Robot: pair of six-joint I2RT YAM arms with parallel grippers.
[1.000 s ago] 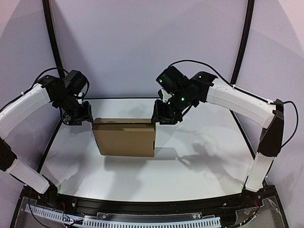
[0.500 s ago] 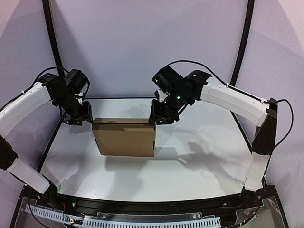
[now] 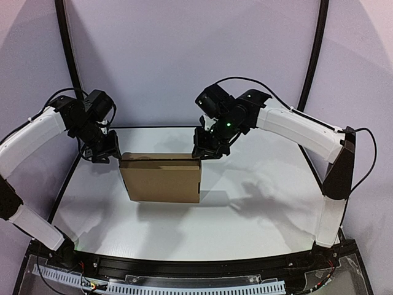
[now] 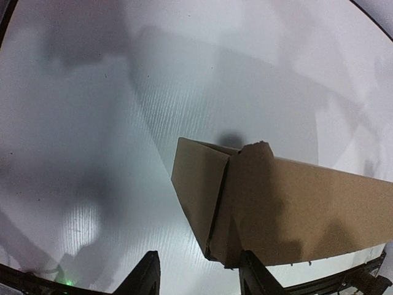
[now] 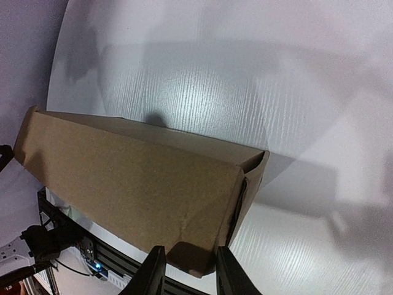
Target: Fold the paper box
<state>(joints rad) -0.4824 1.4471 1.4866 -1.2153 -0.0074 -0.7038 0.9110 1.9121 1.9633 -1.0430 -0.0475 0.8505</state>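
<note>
The paper box (image 3: 161, 177) is a folded brown cardboard oblong lying flat on the white table. My left gripper (image 3: 104, 153) hovers at its back-left corner. In the left wrist view the box's end flap (image 4: 202, 196) and corner sit between the wide-apart fingers, close to the right fingertip (image 4: 253, 273); the left gripper (image 4: 199, 276) is open. My right gripper (image 3: 206, 150) is at the back-right corner. In the right wrist view the box corner (image 5: 196, 255) lies between the two fingers of the right gripper (image 5: 189, 270), which stand narrowly apart on either side of it.
The white table (image 3: 264, 196) stretches to the right of and in front of the box. Black frame poles (image 3: 67, 55) rise at the back left and back right. A black rail (image 3: 196, 267) runs along the near edge.
The right arm has shifted a little left onto the box's back-right corner. Neither gripper's fingers have visibly drawn closer together. The box has stayed in place.
</note>
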